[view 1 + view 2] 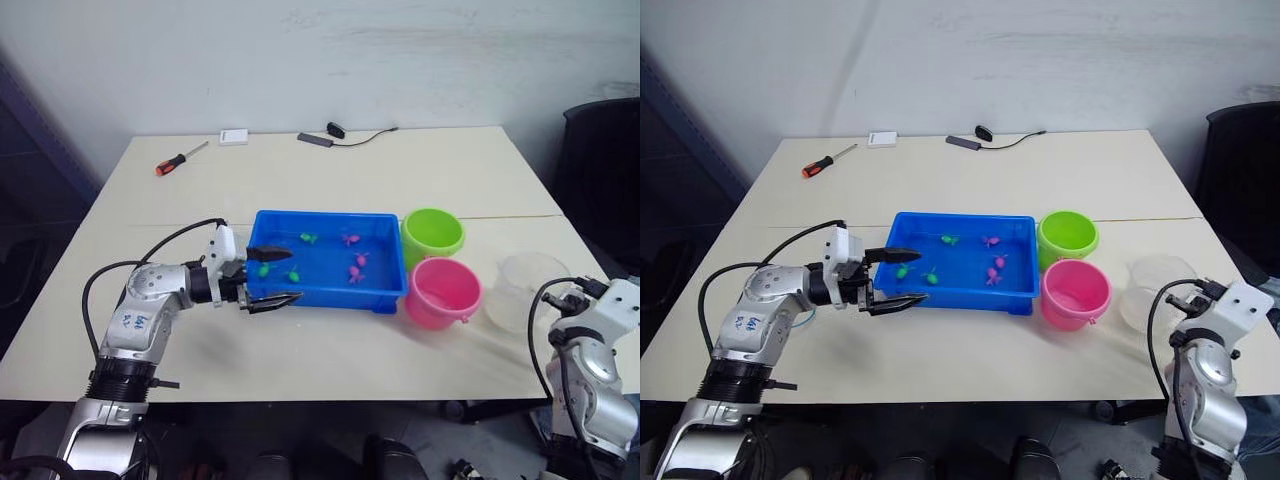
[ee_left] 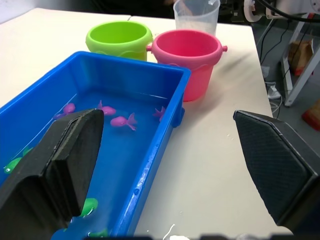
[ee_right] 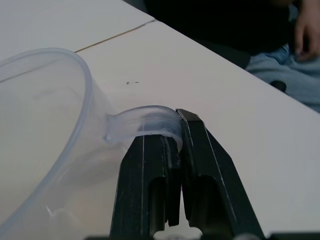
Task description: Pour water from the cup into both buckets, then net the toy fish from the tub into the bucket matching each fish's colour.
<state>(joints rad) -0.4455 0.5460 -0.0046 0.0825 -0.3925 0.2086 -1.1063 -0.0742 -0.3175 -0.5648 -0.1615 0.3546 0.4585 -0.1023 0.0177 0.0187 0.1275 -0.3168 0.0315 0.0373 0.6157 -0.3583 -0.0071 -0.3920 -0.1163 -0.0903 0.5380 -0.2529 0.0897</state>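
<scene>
Closest to the head camera, at the front of the desk, is the left end effector. Its two black fingers are spread wide apart and hold nothing. One finger is over the left end of the tub, the other is just outside the front rim of the tub.

Inside the blue tub lie the toy fish: some green ones toward the left end and some pink ones toward the right end. Just right of the tub stand the two buckets. The green bucket is behind and the pink bucket is in front of it, and they are touching or almost touching.

Right of the pink bucket stands the cup, upright on the desk. The right end effector is closed on the handle of the cup, which sits pinched between the finger tips.

At the far edge of the desk lie a red-handled screwdriver, a small white box and a dark cable. A person's hand is visible beyond the desk edge in the right wrist view.
</scene>
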